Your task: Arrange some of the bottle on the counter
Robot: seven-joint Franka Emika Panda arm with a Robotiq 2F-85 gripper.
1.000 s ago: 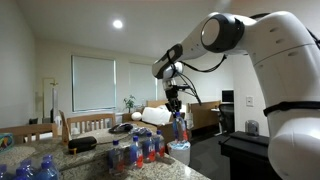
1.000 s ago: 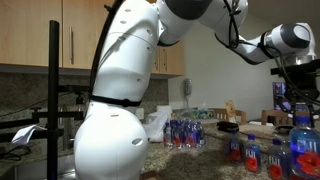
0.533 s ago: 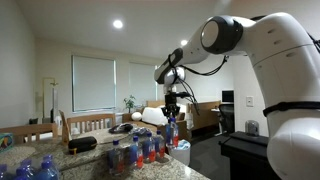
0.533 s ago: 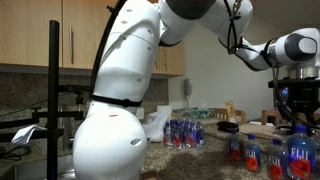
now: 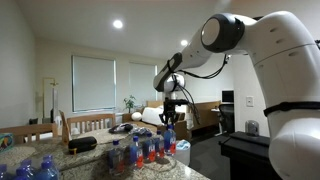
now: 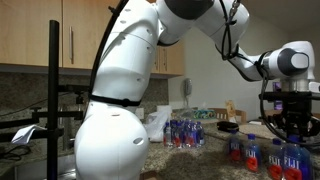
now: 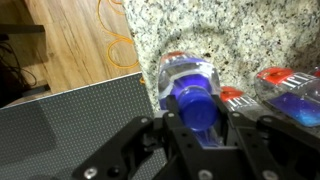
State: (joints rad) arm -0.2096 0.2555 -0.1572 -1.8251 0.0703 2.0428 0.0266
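**Spotter:** Your gripper is clamped on the blue-capped bottle, jaws either side of its neck, upright at the counter edge.

**Coach:** I can't tell if its base is down yet. The wooden floor shows just beside it, so lower it straight, no tilt.

**Spotter:** The blue-capped neighbours sit close on one side. Line up with them and don't nudge them.

**Coach:** Open only once the base rests flat. Farther back, the other cluster stands well apart.
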